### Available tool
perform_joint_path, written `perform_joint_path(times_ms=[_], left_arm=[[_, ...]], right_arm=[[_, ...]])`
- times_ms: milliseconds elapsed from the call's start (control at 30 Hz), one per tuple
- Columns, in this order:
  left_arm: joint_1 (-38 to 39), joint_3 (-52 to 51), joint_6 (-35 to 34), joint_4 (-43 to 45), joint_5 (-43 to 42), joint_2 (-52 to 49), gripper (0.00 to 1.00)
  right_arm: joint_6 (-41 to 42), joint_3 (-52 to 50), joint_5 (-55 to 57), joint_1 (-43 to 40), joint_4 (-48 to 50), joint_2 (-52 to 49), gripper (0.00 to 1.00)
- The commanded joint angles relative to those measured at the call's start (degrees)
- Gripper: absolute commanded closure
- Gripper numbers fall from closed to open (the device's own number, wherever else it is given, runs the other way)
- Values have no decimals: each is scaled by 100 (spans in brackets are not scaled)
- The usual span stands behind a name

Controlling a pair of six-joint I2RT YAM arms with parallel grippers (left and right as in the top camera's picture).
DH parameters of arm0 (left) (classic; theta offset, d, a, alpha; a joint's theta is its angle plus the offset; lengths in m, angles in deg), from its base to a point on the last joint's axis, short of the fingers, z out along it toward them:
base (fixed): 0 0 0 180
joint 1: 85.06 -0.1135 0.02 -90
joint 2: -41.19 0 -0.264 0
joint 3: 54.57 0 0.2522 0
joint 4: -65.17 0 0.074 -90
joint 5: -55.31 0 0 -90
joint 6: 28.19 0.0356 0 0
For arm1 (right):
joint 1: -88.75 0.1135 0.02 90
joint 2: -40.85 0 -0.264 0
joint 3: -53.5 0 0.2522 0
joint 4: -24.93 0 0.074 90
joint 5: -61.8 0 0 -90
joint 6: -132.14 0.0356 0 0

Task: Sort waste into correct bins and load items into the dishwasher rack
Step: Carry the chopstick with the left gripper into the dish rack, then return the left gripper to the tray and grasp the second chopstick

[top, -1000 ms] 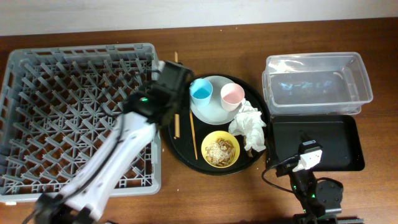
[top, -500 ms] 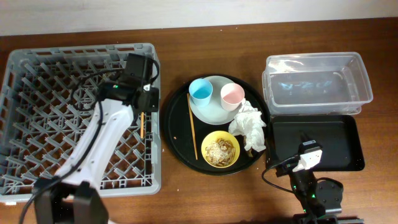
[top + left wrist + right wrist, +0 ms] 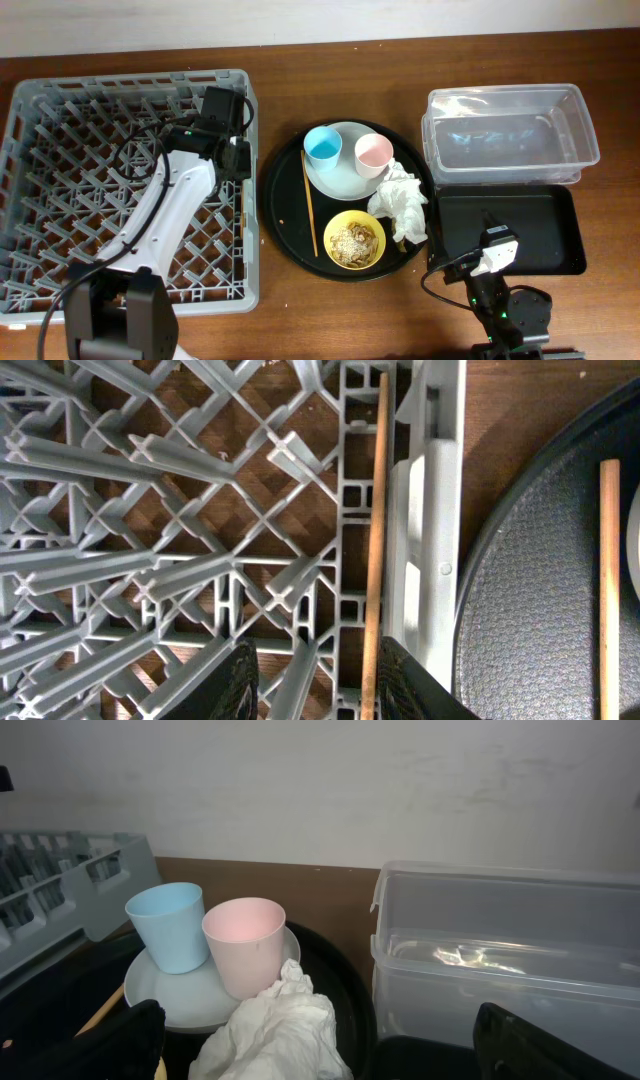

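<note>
The grey dishwasher rack (image 3: pixel 60 150) holds a chopstick (image 3: pixel 375 540) lying flat just inside its right wall, long axis parallel to that wall. The left gripper (image 3: pixel 315 660) hangs over it with fingers spread, the stick close beside one finger and not pinched. The round black tray (image 3: pixel 280 215) carries the second chopstick (image 3: pixel 310 205), running the same way, and the plate (image 3: pixel 345 180) bearing the blue cup (image 3: pixel 323 148) and the pink cup (image 3: pixel 373 152). Also on the tray are the napkin (image 3: pixel 402 203) and the yellow bowl (image 3: pixel 354 240) of food scraps (image 3: pixel 353 241). The right gripper (image 3: pixel 320 1015) is spread wide, holding nothing, near the clear tub (image 3: pixel 510 920).
</note>
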Motion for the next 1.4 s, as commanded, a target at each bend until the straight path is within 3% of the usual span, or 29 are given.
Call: perform_joint_path(times_ms=[0, 100, 133, 200, 333, 367, 400, 467, 533, 733, 833, 933, 1133, 1367], left_arm=[[-2, 170, -72, -177, -411, 256, 63], [55, 205, -79, -269, -1239, 667, 63], [85, 205, -79, -271, -1495, 782, 55], [157, 205, -76, -243, -2149, 990, 1], [238, 190, -76, -225, -3226, 1016, 1], [280, 149, -81, -227, -3329, 992, 9], [361, 111, -120, -227, -3320, 957, 27], [584, 50, -297, -216, -3213, 848, 50], [787, 26, -601, -216, -2903, 737, 56], [1565, 22, -2006, -199, -1239, 190, 61], [1779, 22, -2382, -197, -826, -72, 60], [1880, 22, -2400, -107, -807, -389, 61], [1884, 22, -2400, 33, -831, -992, 72], [1884, 20, -2400, 153, -986, -1445, 73]], right_arm=[[44, -31, 46, -31, -37, 33, 2], [46, -31, 46, -31, -37, 33, 2], [46, -31, 46, -31, -37, 33, 2], [44, -31, 46, -31, -37, 33, 2], [44, -31, 46, -31, -37, 33, 2], [46, -31, 46, -31, -37, 33, 2], [46, -31, 46, -31, -37, 33, 2], [44, -31, 46, -31, -37, 33, 2], [46, -31, 48, -31, -37, 33, 2], [46, -31, 46, -31, -37, 33, 2], [44, -31, 48, -31, -37, 33, 2], [46, -31, 46, -31, -37, 33, 1], [46, -31, 46, -31, -37, 33, 2], [44, -31, 48, -31, -37, 33, 2]])
